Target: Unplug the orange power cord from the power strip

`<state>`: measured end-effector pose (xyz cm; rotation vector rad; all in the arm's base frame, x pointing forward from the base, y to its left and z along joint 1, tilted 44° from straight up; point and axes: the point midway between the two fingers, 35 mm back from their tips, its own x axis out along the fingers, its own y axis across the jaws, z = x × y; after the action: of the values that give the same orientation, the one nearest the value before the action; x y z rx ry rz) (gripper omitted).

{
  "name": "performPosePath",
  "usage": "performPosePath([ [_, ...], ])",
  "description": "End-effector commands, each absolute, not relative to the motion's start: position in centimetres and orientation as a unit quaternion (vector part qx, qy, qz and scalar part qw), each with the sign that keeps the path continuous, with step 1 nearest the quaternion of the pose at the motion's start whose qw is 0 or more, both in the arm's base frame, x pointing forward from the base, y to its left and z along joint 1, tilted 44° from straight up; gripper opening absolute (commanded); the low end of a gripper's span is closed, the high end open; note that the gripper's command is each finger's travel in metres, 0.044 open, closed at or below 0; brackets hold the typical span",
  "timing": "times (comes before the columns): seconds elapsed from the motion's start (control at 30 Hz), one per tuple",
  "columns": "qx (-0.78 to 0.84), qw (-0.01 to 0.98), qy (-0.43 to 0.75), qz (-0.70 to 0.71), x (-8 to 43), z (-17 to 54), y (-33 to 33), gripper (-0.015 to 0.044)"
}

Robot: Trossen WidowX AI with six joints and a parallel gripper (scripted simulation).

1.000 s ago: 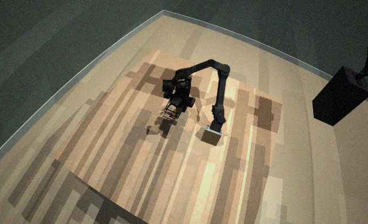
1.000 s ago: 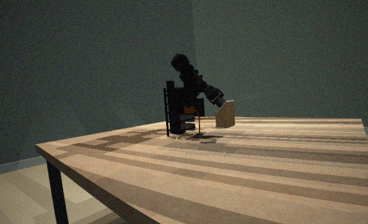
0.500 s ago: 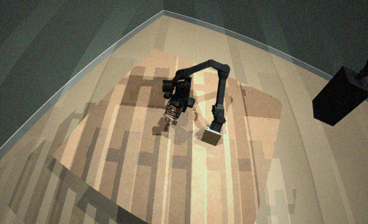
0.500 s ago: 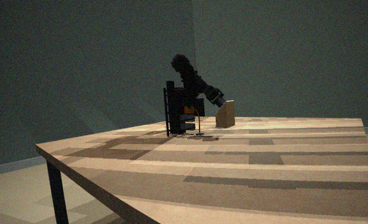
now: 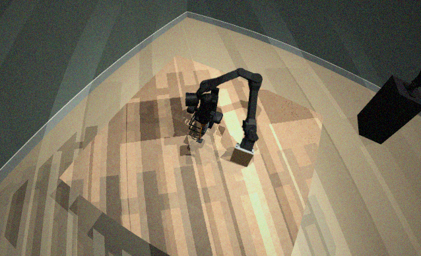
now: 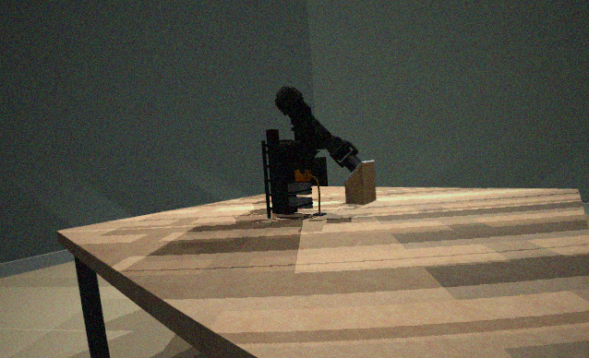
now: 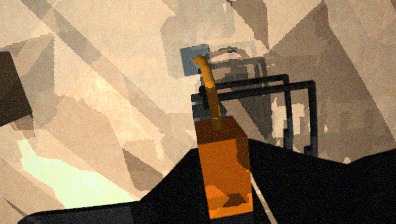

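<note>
The gripper point(image 5: 204, 124) point(image 6: 303, 175) point(image 7: 221, 151) was clenched on the orange plug point(image 6: 303, 175) point(image 7: 226, 172), one finger against either side of it. Open black wire frames point(image 5: 194, 127) point(image 6: 265, 175) point(image 7: 300, 84) stood just beside the plug; whether they held anything, I could not tell. In the exterior view they rose next to a dark upright body point(image 6: 281, 194), inboard of the tabletop's far edge and well apart from its left corner. The wooden tabletop point(image 5: 181, 214) point(image 6: 392, 286) point(image 7: 100, 75) carried all of this.

The plug lay right between the fingertips, raised above the wood. From it the orange cord point(image 5: 200, 131) point(image 6: 319, 196) point(image 7: 210, 82) curved over and dropped to a small blue-grey block point(image 5: 199, 140) point(image 6: 319, 214) point(image 7: 189, 61), low near the tabletop. The power strip was too dark to pick out surely, so I could not tell whether the plug was seated.

The arm point(image 5: 253, 102) point(image 6: 306, 125) reached over from a tan block point(image 5: 242, 156) point(image 6: 361, 185) point(image 7: 12, 90), also near the far edge in the exterior view and apart from the plug.
</note>
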<state>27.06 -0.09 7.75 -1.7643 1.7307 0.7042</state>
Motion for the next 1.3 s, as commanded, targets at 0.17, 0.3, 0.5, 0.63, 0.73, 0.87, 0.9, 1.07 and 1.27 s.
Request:
performPosePath([
  [0.17, -0.657, 0.289, 0.64, 0.276, 27.2, 5.9, 2.1, 0.0],
  [0.3, -0.657, 0.289, 0.64, 0.276, 27.2, 5.5, 2.7, 0.0],
  [0.5, -0.657, 0.289, 0.639, 0.276, 27.1, 5.0, 3.5, 0.0],
  [0.63, -0.657, 0.289, 0.639, 0.276, 27.0, 4.6, 4.0, 0.0],
  [0.73, -0.655, 0.295, 0.64, 0.272, 27.0, 5.1, 3.4, 0.0026],
  [0.87, -0.655, 0.295, 0.64, 0.272, 27.0, 5.1, 3.4, 0.0131],
  [0.9, -0.655, 0.295, 0.64, 0.272, 27.0, 5.1, 3.4, 0.0157],
  [1.07, -0.655, 0.295, 0.64, 0.272, 27.0, 5.1, 3.4, 0.016],
  [1.27, -0.657, 0.29, 0.64, 0.273, 27.0, 5.4, 3.8, 0.016],
])
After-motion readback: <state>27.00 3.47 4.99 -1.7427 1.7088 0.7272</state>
